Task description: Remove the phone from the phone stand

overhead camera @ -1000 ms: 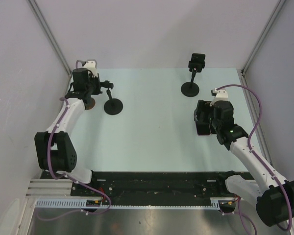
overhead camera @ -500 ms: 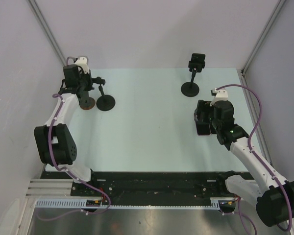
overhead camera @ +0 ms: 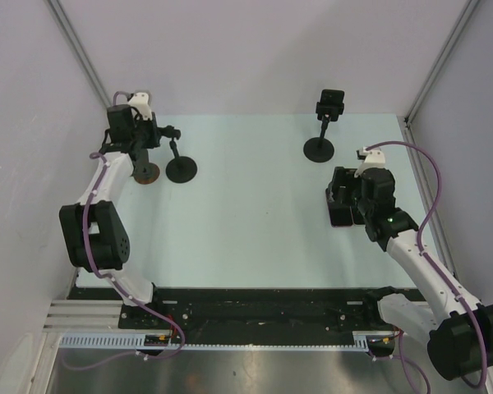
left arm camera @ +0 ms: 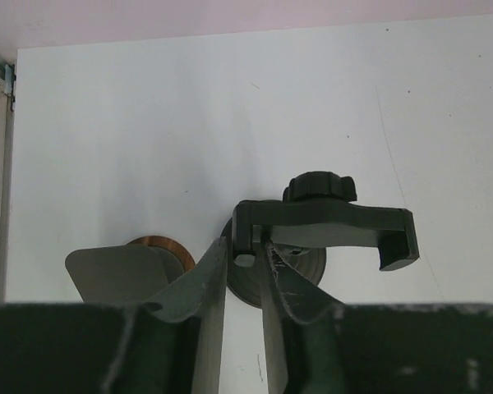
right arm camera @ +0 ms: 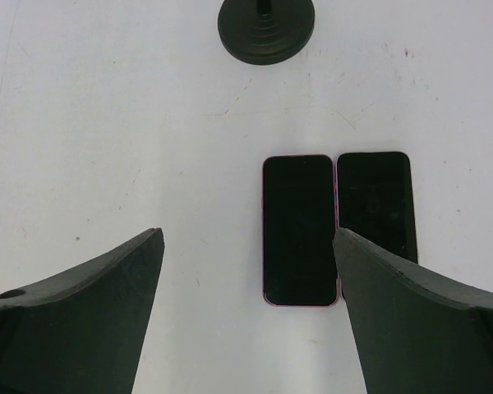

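In the left wrist view a black phone stand (left arm camera: pixel 324 223) shows its empty cradle, the round base below it. My left gripper (left arm camera: pixel 245 246) straddles the cradle's left end, jaws a narrow way apart. From above, that gripper (overhead camera: pixel 152 138) is at the far left beside this stand (overhead camera: pixel 181 168). A second phone stand (overhead camera: pixel 320 148) at the back carries what looks like a dark phone (overhead camera: pixel 332 103). My right gripper (right arm camera: pixel 246 238) hangs wide open above two phones lying flat: a pink-rimmed one (right arm camera: pixel 298 230) and a black one (right arm camera: pixel 375 205). Nothing is between its fingers.
A small brown disc (overhead camera: pixel 146 174) lies on the table just left of the left stand's base. The back stand's base (right arm camera: pixel 265 29) shows at the top of the right wrist view. Grey walls close in the table on three sides.
My left gripper dragged its stand toward the far left corner, then a little back. Its jaws have eased apart slightly. The right arm has not moved.
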Robot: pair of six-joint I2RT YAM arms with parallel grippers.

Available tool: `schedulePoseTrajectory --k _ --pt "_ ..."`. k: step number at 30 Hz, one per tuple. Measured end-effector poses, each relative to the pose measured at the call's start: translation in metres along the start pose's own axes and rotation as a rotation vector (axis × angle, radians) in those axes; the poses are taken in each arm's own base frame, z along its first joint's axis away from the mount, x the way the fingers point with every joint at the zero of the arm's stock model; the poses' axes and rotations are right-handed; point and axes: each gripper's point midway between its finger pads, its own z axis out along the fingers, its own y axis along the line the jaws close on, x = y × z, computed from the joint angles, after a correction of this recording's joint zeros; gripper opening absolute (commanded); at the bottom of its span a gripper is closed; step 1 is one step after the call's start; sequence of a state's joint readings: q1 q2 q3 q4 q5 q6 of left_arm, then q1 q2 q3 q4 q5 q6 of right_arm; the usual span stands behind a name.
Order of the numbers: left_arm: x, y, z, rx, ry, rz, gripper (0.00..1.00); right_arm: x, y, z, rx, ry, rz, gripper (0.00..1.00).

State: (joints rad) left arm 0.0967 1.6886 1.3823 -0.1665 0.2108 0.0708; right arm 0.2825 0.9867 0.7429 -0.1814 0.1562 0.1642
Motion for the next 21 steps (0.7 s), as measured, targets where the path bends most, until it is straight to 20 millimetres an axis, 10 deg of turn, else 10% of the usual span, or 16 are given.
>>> schedulePoseTrajectory --k 9,21 --pt "-0.01 -0.002 -0.005 0.009 -0.027 -0.011 0.87 -0.005 -0.007 0.003 0.0 0.004 0.028 0.95" --pt "-0.078 -0.05 -0.096 0.06 -0.24 -0.133 1.0 -0.069 -0.014 0.062 0.028 -0.021 0.08 0.95"
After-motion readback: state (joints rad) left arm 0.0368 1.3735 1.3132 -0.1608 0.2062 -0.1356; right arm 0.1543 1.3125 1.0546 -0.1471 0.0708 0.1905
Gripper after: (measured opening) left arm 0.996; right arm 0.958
